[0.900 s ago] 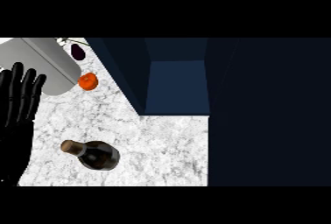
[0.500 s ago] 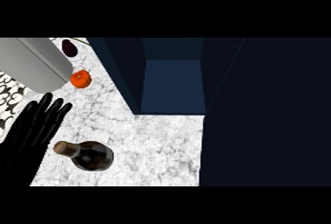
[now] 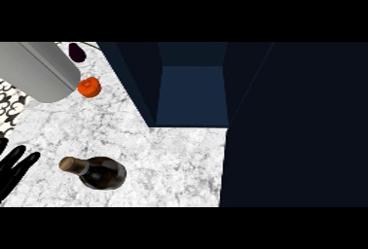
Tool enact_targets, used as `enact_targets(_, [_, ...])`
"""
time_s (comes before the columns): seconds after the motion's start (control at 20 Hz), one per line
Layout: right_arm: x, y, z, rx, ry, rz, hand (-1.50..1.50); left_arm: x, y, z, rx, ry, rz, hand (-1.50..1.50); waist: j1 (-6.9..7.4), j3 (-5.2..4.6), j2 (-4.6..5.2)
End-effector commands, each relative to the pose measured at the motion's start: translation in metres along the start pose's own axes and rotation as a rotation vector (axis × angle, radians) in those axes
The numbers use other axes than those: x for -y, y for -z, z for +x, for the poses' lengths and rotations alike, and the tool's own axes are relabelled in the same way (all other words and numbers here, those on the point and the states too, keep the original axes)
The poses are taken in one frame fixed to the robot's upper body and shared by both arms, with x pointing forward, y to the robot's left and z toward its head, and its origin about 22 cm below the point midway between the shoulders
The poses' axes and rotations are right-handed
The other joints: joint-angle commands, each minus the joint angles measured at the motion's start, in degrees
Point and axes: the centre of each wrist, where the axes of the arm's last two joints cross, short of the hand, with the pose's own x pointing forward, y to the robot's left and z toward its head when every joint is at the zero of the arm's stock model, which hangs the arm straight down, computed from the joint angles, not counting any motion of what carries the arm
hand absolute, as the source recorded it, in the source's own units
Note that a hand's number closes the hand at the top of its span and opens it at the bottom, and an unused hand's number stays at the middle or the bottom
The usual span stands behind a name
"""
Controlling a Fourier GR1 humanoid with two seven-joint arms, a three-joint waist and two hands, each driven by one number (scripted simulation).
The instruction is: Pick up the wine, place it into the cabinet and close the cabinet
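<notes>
The wine bottle point(image 3: 99, 172) stands on the white marble counter point(image 3: 165, 160), seen from above, with its dark body and brown cork toward the lower left. At the left edge, my left hand point(image 3: 14, 168) shows only its straight black fingers. It is open, a short gap left of the bottle, and touches nothing. The dark blue cabinet point(image 3: 191, 92) stands open beyond the bottle, its inside bare. My right hand does not show.
A large grey cylinder point(image 3: 36, 68) lies at the top left, with an orange fruit point(image 3: 89, 87) and a purple thing point(image 3: 75, 52) beside it. A dark panel point(image 3: 295, 126) fills the right side. A black-and-white patterned strip point(image 3: 10, 104) borders the counter's left.
My left hand has slid down and left, away from the bottle's cork, until only its fingers show. The bottle stays upright where it was.
</notes>
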Motion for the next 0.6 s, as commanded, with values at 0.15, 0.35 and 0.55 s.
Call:
enact_targets(0.15, [-0.004, 0.006, 0.04, 0.004, 0.005, 0.024, -1.5, 0.012, -0.018, 0.036, -0.029, -0.031, -0.001, -1.5, 0.24, 0.0, 0.13])
enact_targets(0.35, [-0.015, 0.01, 0.054, 0.0, 0.019, 0.017, -1.5, -0.006, -0.01, 0.057, -0.031, -0.038, -0.011, -1.5, -0.12, -0.02, 0.16])
enact_targets(0.55, [-0.017, -0.003, 0.07, 0.001, 0.027, 0.026, -1.5, 0.002, -0.021, 0.065, -0.055, -0.04, 0.01, -1.5, -0.2, -0.02, -0.02])
